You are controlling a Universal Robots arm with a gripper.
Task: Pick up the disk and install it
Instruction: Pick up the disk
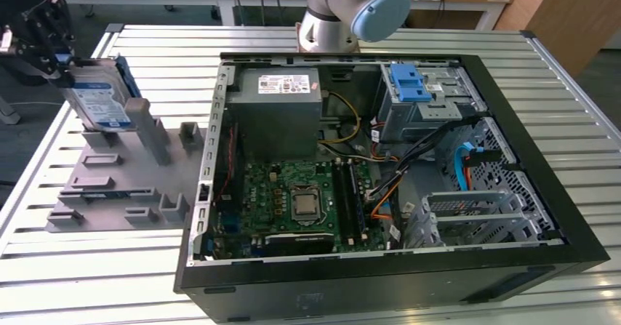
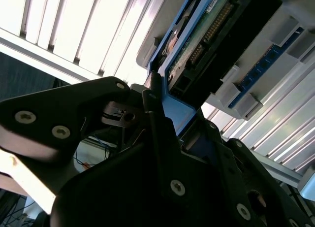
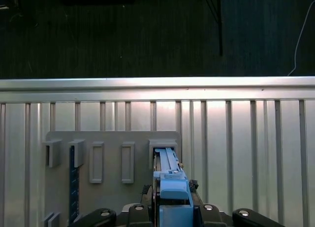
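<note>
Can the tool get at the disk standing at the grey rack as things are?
Looks like yes: the tool appears shut on the disk at its upper end. The disk stands upright over the grey rack, and nothing sits between tool and disk.

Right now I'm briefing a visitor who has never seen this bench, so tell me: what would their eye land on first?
Probably the open computer case lying on the slatted metal table, its green motherboard bared in the middle. Next, at the exterior view's left, the gripper clamps the disk upright by its blue frame at a grey holder plate.
</note>
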